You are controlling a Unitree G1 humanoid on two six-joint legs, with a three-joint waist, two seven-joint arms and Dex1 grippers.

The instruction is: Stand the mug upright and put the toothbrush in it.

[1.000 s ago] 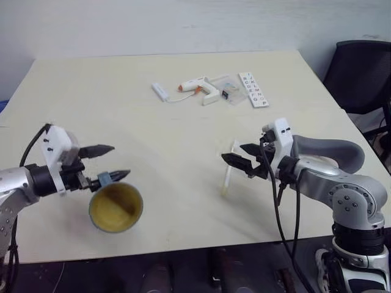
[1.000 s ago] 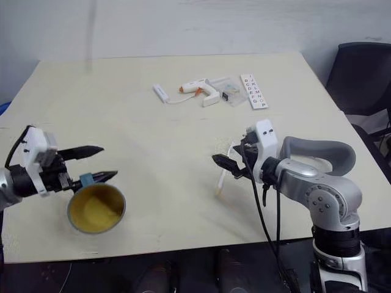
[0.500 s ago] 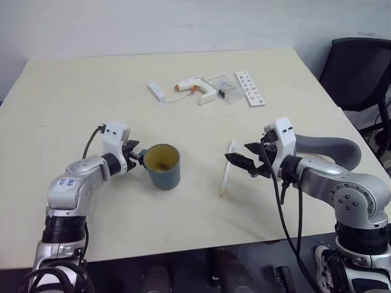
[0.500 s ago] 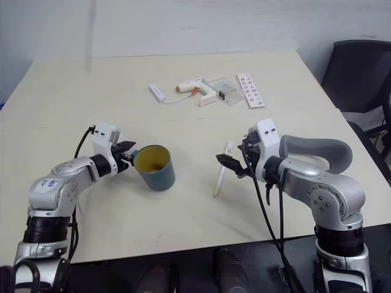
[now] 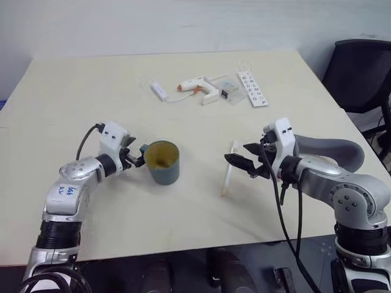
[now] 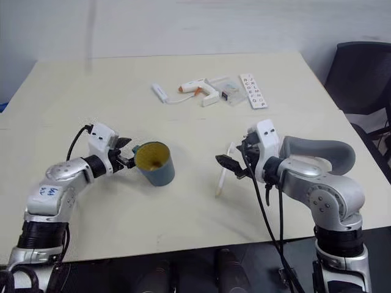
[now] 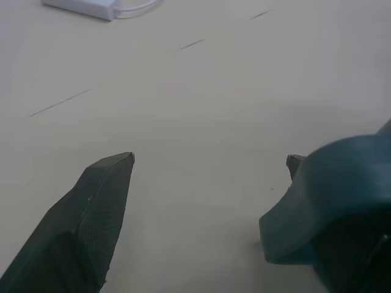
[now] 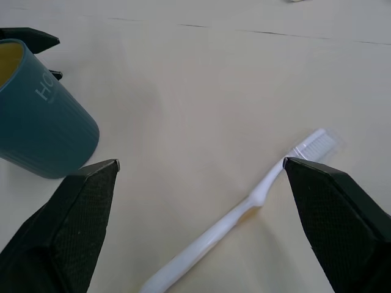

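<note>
Mug [image 5: 162, 162] stood upright mid-table; toothbrush [image 5: 227, 176] lay right.
Left gripper [image 5: 135, 158] spread about handle; right gripper [image 5: 241, 160] released; wide bare table [image 5: 73, 91] beyond.

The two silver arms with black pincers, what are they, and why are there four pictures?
They belong to a humanoid robot. Two pictures come from its head, looking down on a pale table; two come from cameras on its wrists, looking along the black fingers. A dark teal mug stands upright, the open left gripper at its handle. The open right gripper hovers over a slim white toothbrush lying flat; it holds nothing. Farther back lie a white-and-orange glue gun, a short white stick and a white letter strip.
</note>
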